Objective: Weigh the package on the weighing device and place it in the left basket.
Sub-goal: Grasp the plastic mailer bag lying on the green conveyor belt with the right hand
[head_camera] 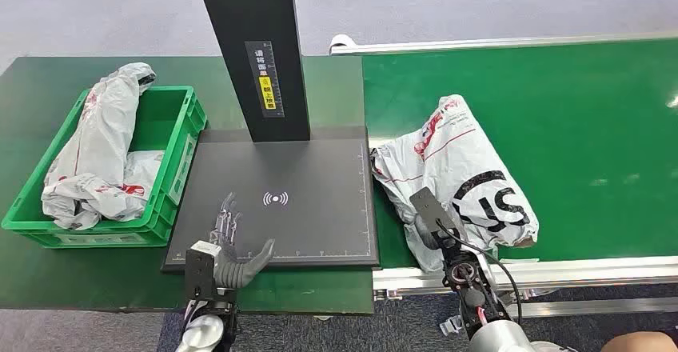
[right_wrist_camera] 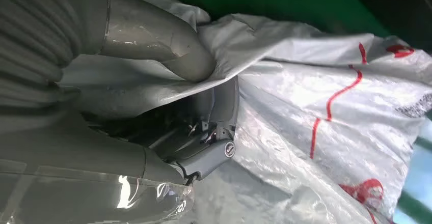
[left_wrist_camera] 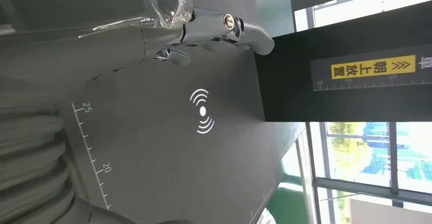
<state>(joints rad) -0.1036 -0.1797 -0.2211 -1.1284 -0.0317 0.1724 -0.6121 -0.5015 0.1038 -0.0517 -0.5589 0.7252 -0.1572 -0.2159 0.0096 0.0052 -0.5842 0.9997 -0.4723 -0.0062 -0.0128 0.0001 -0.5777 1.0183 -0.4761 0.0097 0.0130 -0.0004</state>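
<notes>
On green conveyor belt (head_camera: 576, 128): grey plastic mailer package (head_camera: 464, 178), near edge pinched by my right hand (right_wrist_camera: 204, 107) | my left hand (head_camera: 232, 244) spread, empty, over black scale plate (head_camera: 320, 224) | green basket (head_camera: 172, 148) left.

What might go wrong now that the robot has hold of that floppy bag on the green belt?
1. The right robot hand pinches only a fold at the edge of the package; the slick plastic may slip free when lifted.
2. The left robot hand rests open over the scale plate; if it stays, the bag may land on it and skew the reading.
3. The green basket already holds bags, so another might hang over the rim.
</notes>
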